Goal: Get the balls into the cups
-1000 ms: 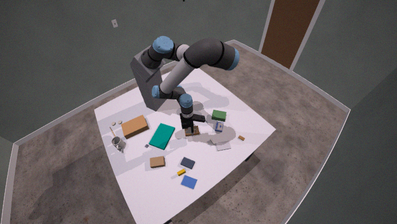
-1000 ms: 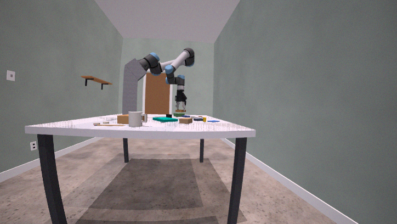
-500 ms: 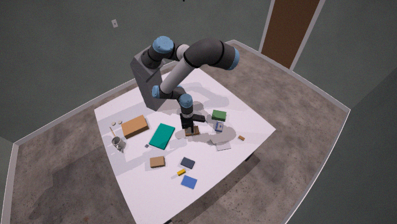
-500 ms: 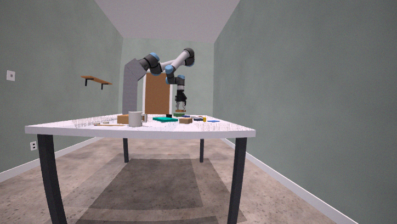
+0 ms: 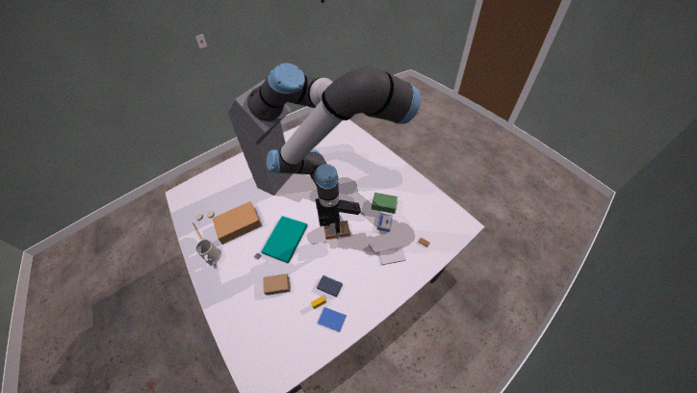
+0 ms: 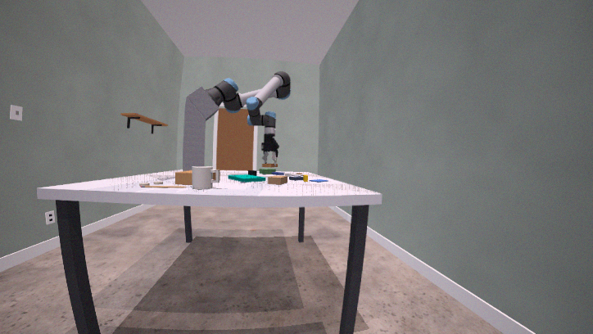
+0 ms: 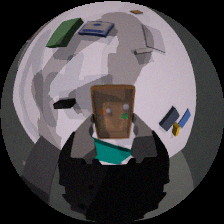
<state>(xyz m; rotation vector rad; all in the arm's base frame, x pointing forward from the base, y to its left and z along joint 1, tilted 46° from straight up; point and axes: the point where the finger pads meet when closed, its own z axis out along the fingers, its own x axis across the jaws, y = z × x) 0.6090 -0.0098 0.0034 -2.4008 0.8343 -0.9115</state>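
A white table [image 5: 272, 336] carries scattered blocks. Above its middle, right of the teal slab [image 5: 284, 238], the gripper [image 7: 113, 136] pinches the covered wooden puzzle [image 7: 114, 111], lifted clear of the tabletop. A green cup [image 7: 124, 116] shows inside the puzzle's right half.
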